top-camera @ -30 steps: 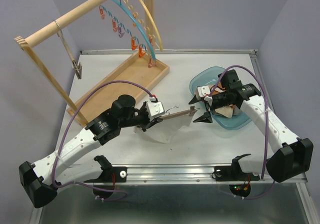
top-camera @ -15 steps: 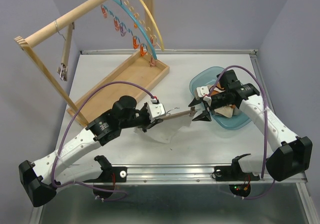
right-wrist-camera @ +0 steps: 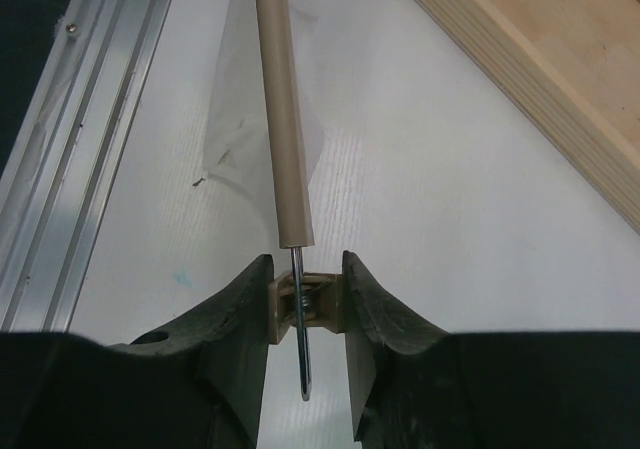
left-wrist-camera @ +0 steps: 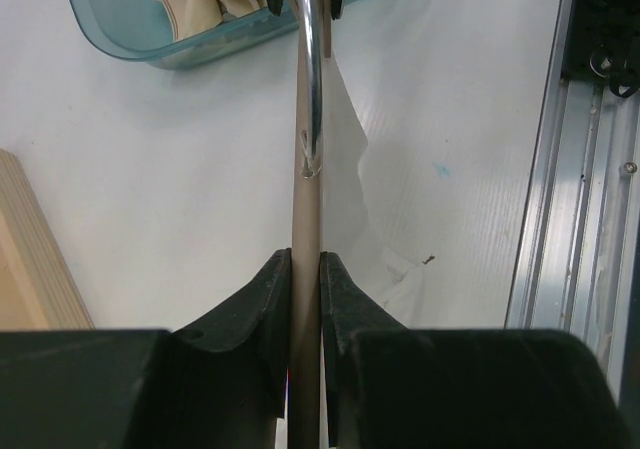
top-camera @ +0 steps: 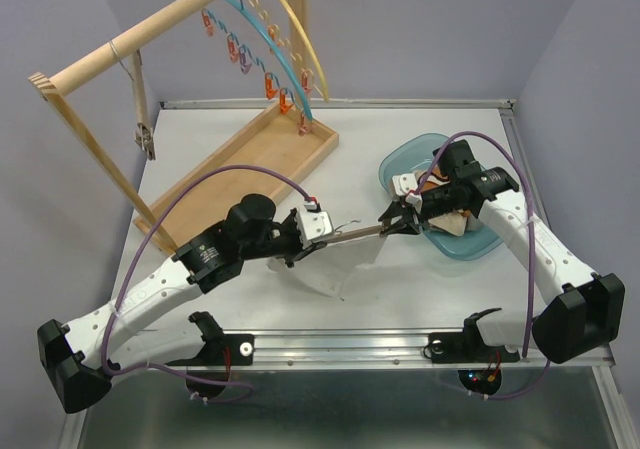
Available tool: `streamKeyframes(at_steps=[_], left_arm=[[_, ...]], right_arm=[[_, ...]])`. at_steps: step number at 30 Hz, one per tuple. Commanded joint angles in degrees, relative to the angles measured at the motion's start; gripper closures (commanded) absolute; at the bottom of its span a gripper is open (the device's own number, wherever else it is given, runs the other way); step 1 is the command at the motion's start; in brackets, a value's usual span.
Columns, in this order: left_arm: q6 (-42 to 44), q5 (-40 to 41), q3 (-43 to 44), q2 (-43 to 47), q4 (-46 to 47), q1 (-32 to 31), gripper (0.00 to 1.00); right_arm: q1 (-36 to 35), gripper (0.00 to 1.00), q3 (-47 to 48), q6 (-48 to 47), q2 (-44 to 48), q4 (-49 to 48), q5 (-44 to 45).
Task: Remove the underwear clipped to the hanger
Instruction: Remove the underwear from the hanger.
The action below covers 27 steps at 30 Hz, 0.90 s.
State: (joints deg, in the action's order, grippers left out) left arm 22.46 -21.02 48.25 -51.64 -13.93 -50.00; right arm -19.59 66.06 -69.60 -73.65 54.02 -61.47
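Observation:
A tan hanger bar [top-camera: 350, 233] is held level above the table between both arms. My left gripper [top-camera: 303, 243] is shut on one end of the bar [left-wrist-camera: 305, 219]. My right gripper [top-camera: 396, 219] is shut on the tan clip [right-wrist-camera: 305, 301] at the bar's other end, squeezing it. A white underwear [top-camera: 335, 267] hangs from the bar and drapes onto the table; it also shows in the left wrist view [left-wrist-camera: 345, 169] and the right wrist view [right-wrist-camera: 235, 119]. Beige underwear [top-camera: 455, 225] and a rust-orange pair [top-camera: 437, 177] lie in the blue bowl [top-camera: 470, 251].
A wooden rack with a tray base [top-camera: 265, 154] stands at the back left, with curved hangers and coloured clips [top-camera: 270, 69] on its top rod. Another clip hanger [top-camera: 140, 119] dangles from the rod at the left. A metal rail [top-camera: 350, 341] runs along the near table edge.
My right gripper's fingers, open around the hanger's end a second ago, have closed on its clip. The white underwear has sagged lower. The hanger dangling from the rack has swung.

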Motion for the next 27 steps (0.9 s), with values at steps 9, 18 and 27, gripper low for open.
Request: streamKeyframes(at_steps=[9,18,27], left_arm=[[1.7,1.5,3.1,-0.5,2.4,-0.8,1.0],[0.5,0.2,2.9,-2.6,4.7,-1.6,1.0],[-1.5,-1.0,5.0,-7.2,7.6,-2.6,1.0]], right_arm=[[-0.5,0.96,0.5,-1.0,0.9,0.7,0.7],[-0.7,0.16,1.2,1.8,1.8,0.6,-5.2],[-6.1,0.18,-1.4,9.2,1.0,-7.8,-0.6]])
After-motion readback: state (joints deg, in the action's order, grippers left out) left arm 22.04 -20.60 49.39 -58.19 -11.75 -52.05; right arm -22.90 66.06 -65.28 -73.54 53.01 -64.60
